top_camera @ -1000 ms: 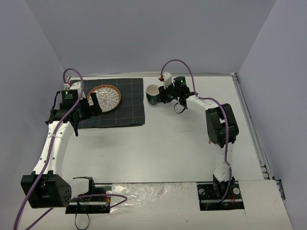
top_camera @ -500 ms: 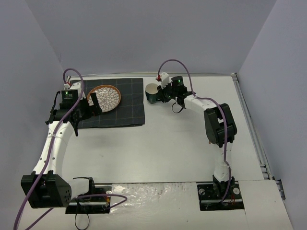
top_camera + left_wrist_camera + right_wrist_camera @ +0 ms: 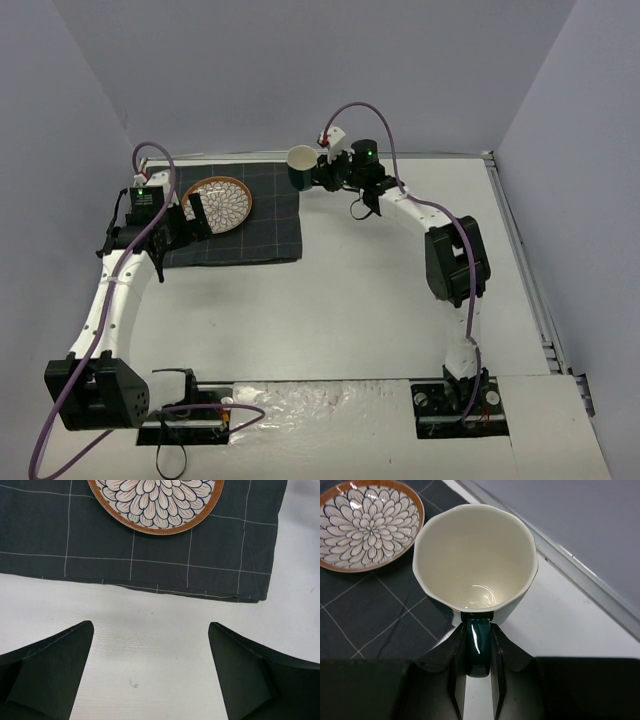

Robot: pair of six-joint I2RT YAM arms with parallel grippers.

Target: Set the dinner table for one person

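My right gripper [image 3: 322, 172] is shut on the dark green handle of a cup [image 3: 300, 165] with a cream inside, holding it above the far right corner of the dark checked mat [image 3: 262, 235]. In the right wrist view the cup [image 3: 475, 560] sits just ahead of the gripper [image 3: 479, 650], upright. A flower-patterned plate with an orange rim [image 3: 220, 203] lies on the mat. My left gripper [image 3: 182, 222] is open and empty, just left of the plate; the left wrist view shows the gripper [image 3: 150, 675] over the white dinner table [image 3: 380, 300], with the plate [image 3: 156, 502] ahead.
The table's metal rim [image 3: 520, 240] runs along the right side and the back wall stands close behind the cup. The arm bases [image 3: 460, 405] sit at the near edge.
My right gripper has carried the cup up and to the left, from the table beside the mat to above the mat's far right corner. The left arm has barely moved.
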